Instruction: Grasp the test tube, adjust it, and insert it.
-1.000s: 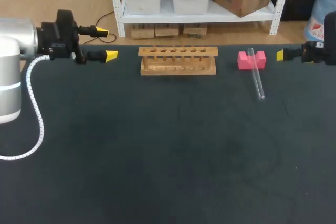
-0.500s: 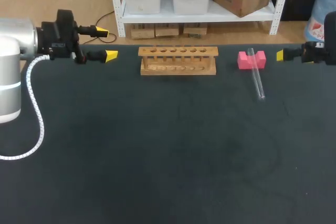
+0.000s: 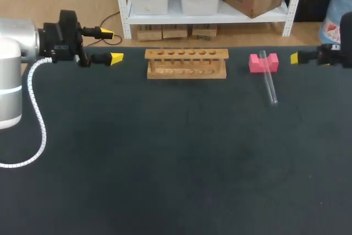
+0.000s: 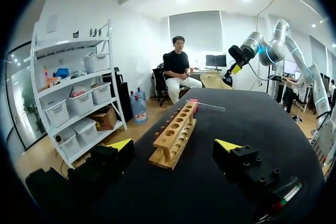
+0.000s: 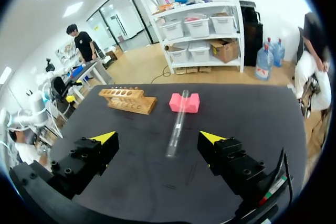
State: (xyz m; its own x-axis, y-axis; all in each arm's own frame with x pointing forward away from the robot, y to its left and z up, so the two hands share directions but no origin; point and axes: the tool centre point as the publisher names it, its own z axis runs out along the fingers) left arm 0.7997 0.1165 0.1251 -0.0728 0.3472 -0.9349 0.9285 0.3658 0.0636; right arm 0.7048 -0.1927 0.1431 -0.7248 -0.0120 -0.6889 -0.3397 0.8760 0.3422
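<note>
Glass test tube (image 3: 269, 81): one, clear, ungrasped. It lies on the black table (image 3: 165, 163) with its far end propped on the pink block (image 3: 256, 63) and its near end down on the surface, so it sits slightly tilted.

Wooden rack (image 3: 186, 63): one, a row of holes along the top, all appearing vacant. It stands well apart from the tube, toward the left arm's side.

Right gripper (image 5: 158, 138): fingers spread wide, holding nothing. The tube lies ahead of it, roughly in line with the gap between its fingers.

Left gripper (image 3: 111, 46): fingers likewise apart and unloaded, parked at the table's far left, near the rack's end.

Step in hand, as judged: the grasp, not yet begun, and the right arm is the better placed.

Handling note: bring the fingers down astride the tube, across its length. Pinch the raised stretch near the block, where there seems to be room beneath. Close gently, since glass is smooth and may roll or slip. Leave the rounded end free for the rack.
</note>
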